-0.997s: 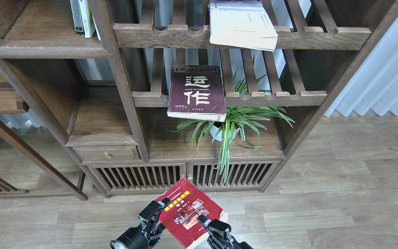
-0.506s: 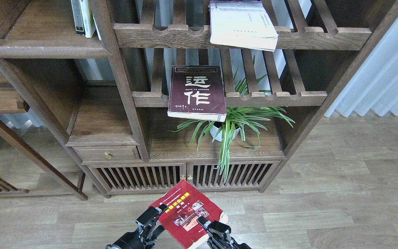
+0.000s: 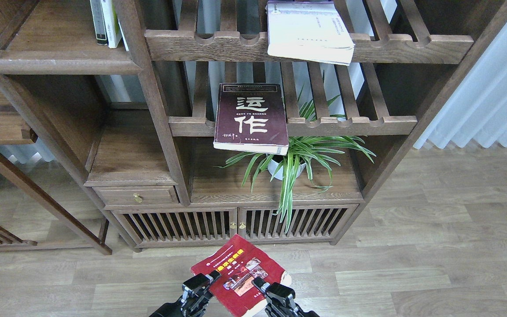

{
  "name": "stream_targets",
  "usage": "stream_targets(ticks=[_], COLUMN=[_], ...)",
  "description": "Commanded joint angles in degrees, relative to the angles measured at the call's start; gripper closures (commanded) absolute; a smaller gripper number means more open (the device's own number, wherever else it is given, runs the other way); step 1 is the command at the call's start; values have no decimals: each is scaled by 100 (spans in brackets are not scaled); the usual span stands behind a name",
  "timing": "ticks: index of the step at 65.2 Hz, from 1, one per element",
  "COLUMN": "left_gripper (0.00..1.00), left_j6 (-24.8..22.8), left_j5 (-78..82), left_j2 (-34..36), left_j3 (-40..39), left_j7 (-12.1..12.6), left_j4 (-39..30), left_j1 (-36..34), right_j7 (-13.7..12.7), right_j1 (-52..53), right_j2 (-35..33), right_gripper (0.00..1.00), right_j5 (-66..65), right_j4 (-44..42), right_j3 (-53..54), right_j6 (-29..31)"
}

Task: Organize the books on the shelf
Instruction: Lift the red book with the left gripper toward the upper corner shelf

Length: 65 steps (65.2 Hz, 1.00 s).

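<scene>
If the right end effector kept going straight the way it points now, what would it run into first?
The right end effector already rests against the red book, pointing up and forward in the head view. Beyond the book, that line probably leads toward the slatted cabinet doors at the bookcase's base, though depth is unclear.

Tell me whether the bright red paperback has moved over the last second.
Yes. The bright red paperback with small photos has dropped toward the bottom edge of the view, farther from the dark wooden slatted cabinet doors, held between both tools.

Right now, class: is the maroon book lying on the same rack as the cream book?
No: the maroon book lies on the lower rack, the cream book on the upper.
</scene>
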Motion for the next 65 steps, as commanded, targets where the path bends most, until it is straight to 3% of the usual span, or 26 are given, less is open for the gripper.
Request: stream_targets(ticks=[1, 16, 23, 25, 26, 27, 28, 30, 40, 48, 53, 65], left_gripper=[91, 98, 100, 100, 100, 100, 100, 100, 100, 100, 100, 100], left_j6=[0, 0, 0, 0, 0, 0, 0, 0, 0, 0, 0, 0], left_j5=[-138, -446, -446, -463, -472, -472, -472, -472, -455, -393, -358, 380], left_j2=[0, 0, 0, 0, 0, 0, 0, 0, 369, 1177, 1502, 2030], left_j3=[-1, 16, 51, 113, 183, 183, 183, 175, 104, -62, -352, -1468], left_j7=[0, 9, 62, 71, 79, 80, 97, 106, 290, 791, 941, 985], left_j4=[-2, -28, -37, -46, -46, -46, -46, -46, -46, -37, -28, -46], left_j1=[9, -26, -35, -43, -43, -43, -43, -43, -35, -35, -17, 71], right_j7=[-2, -2, -2, -2, -10, -11, -11, 16, 25, 25, 33, 33], right_j1=[0, -9, -9, -9, 0, 0, 8, 35, 0, 0, 26, 52], right_j2=[0, 0, 0, 0, 0, 0, 0, 0, 0, 0, 0, 0], right_gripper=[94, 92, 80, 71, 41, 35, 18, 0, 0, 0, 0, 0], right_j5=[-8, -16, -34, -60, -113, -122, -183, -253, -324, -324, -324, -333], right_j4=[-5, -40, -40, -40, -32, -32, -23, -32, -58, -207, -313, -357], right_j3=[0, -9, -44, -71, -184, -202, -264, -317, -370, -370, -361, -370], right_j6=[0, 0, 0, 0, 0, 0, 0, 0, 0, 0, 0, 0])
